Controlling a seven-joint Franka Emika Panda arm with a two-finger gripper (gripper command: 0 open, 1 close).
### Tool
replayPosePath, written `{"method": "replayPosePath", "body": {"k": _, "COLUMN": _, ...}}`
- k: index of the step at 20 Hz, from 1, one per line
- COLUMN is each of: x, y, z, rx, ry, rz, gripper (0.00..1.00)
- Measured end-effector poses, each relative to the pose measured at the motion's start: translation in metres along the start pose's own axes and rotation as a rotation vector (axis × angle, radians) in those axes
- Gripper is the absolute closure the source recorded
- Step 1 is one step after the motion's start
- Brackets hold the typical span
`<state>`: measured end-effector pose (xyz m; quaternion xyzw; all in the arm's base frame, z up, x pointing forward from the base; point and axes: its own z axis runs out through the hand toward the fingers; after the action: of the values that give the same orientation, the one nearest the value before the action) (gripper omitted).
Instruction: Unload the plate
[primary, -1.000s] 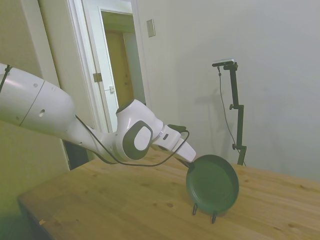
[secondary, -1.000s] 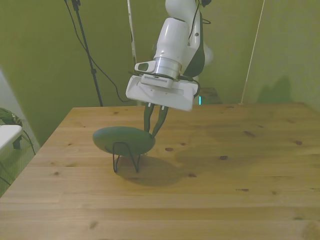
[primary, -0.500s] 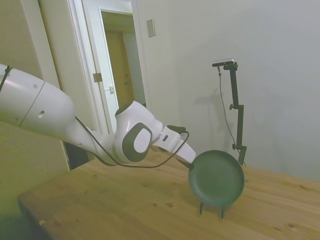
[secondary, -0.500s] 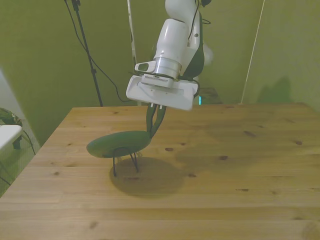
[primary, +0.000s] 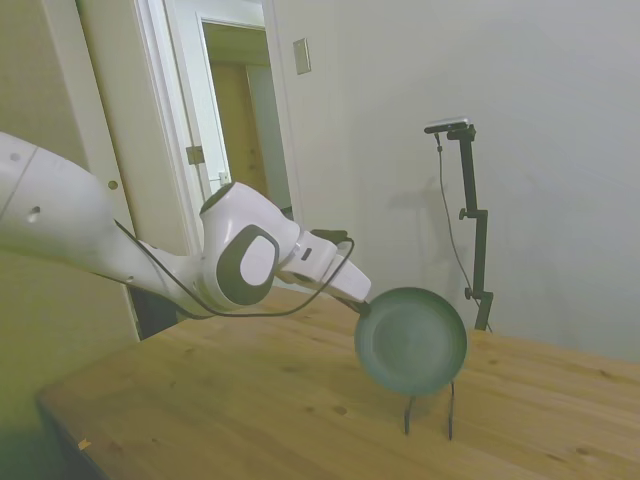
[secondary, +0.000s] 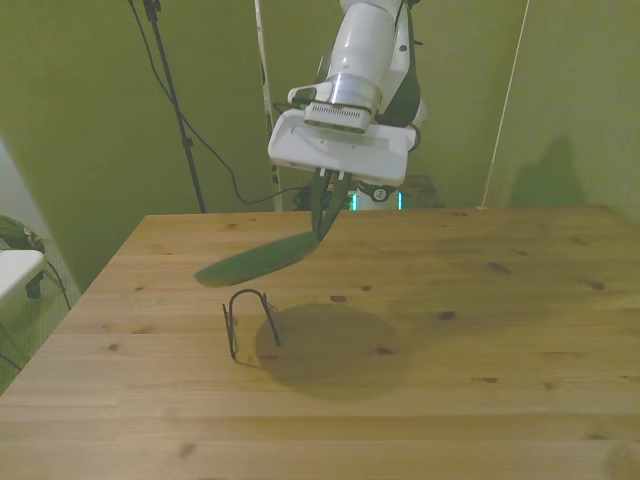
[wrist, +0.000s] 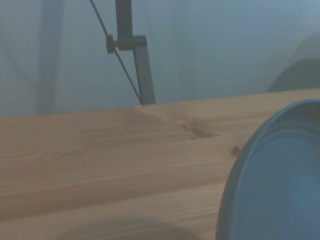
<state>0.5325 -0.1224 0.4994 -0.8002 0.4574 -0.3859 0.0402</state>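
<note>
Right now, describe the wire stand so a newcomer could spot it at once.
On the wooden table, toward the front view's left, look beneath the green plate held up by the gripper. The wire stand is a thin black loop standing upright, empty, the only thing resting on the wood.

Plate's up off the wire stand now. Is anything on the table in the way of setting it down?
Only the wire stand itself, standing just below the plate, which the gripper holds by its rim. The rest of the table shows bare wood in the front and side views, so nothing visible blocks a spot off to either side.
</note>
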Motion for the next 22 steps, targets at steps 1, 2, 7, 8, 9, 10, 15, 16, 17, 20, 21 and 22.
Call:
{"method": "replayPosePath", "body": {"k": 1, "x": -0.003, "y": -0.007, "z": -0.011, "rx": 0.008, "ry": 0.006, "rz": -0.005, "gripper": 1.0}}
{"method": "replayPosePath", "body": {"k": 2, "x": -0.008, "y": -0.013, "z": -0.02, "rx": 0.009, "ry": 0.008, "rz": -0.011, "gripper": 1.0}}
{"method": "replayPosePath", "body": {"k": 7, "x": -0.067, "y": -0.06, "z": -0.042, "rx": -0.006, "ry": -0.055, "rz": -0.053, "gripper": 1.0}}
{"method": "replayPosePath", "body": {"k": 8, "x": -0.084, "y": -0.069, "z": -0.039, "rx": -0.019, "ry": -0.084, "rz": -0.063, "gripper": 1.0}}
{"method": "replayPosePath", "body": {"k": 9, "x": -0.101, "y": -0.075, "z": -0.032, "rx": -0.037, "ry": -0.122, "rz": -0.072, "gripper": 1.0}}
{"method": "replayPosePath", "body": {"k": 10, "x": -0.118, "y": -0.08, "z": -0.021, "rx": -0.056, "ry": -0.166, "rz": -0.07, "gripper": 1.0}}
{"method": "replayPosePath", "body": {"k": 15, "x": -0.159, "y": -0.082, "z": 0.061, "rx": -0.145, "ry": -0.36, "rz": -0.021, "gripper": 1.0}}
{"method": "replayPosePath", "body": {"k": 16, "x": -0.158, "y": -0.081, "z": 0.074, "rx": -0.156, "ry": -0.377, "rz": -0.014, "gripper": 1.0}}
{"method": "replayPosePath", "body": {"k": 17, "x": -0.156, "y": -0.08, "z": 0.083, "rx": -0.164, "ry": -0.383, "rz": -0.012, "gripper": 1.0}}
{"method": "replayPosePath", "body": {"k": 20, "x": -0.152, "y": -0.082, "z": 0.093, "rx": -0.171, "ry": -0.386, "rz": -0.01, "gripper": 1.0}}
{"method": "replayPosePath", "body": {"k": 21, "x": -0.153, "y": -0.082, "z": 0.093, "rx": -0.17, "ry": -0.386, "rz": -0.013, "gripper": 0.0}}
{"method": "replayPosePath", "body": {"k": 22, "x": -0.154, "y": -0.083, "z": 0.092, "rx": -0.169, "ry": -0.388, "rz": -0.015, "gripper": 0.0}}
